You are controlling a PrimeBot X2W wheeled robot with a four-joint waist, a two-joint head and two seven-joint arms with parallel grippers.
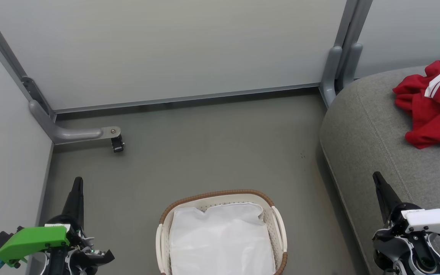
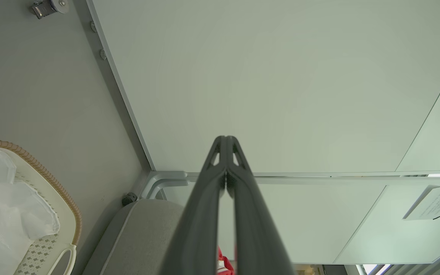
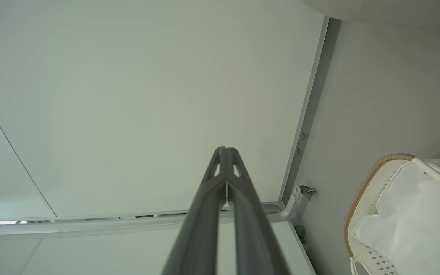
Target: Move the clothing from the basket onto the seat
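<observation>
The red clothing (image 1: 435,105) with white trim lies crumpled on the grey seat (image 1: 372,133) at the right; a sliver of it (image 2: 224,263) peeks between the fingers in the left wrist view. The white basket (image 1: 279,221) with its brown woven rim stands on the floor at bottom centre, holding a plain white sheet (image 1: 220,238). My left gripper (image 1: 78,181) is at the lower left, shut and empty, fingers pointing up. My right gripper (image 1: 376,176) is at the lower right over the seat's front edge, also shut and empty. Both wrist views show closed fingertips (image 2: 226,139) (image 3: 225,149).
Pale partition panels (image 1: 166,49) wall in the floor at the back and left. A grey panel foot with a black caster (image 1: 117,144) juts onto the floor at the left. Another grey post (image 1: 338,68) stands beside the seat's back corner.
</observation>
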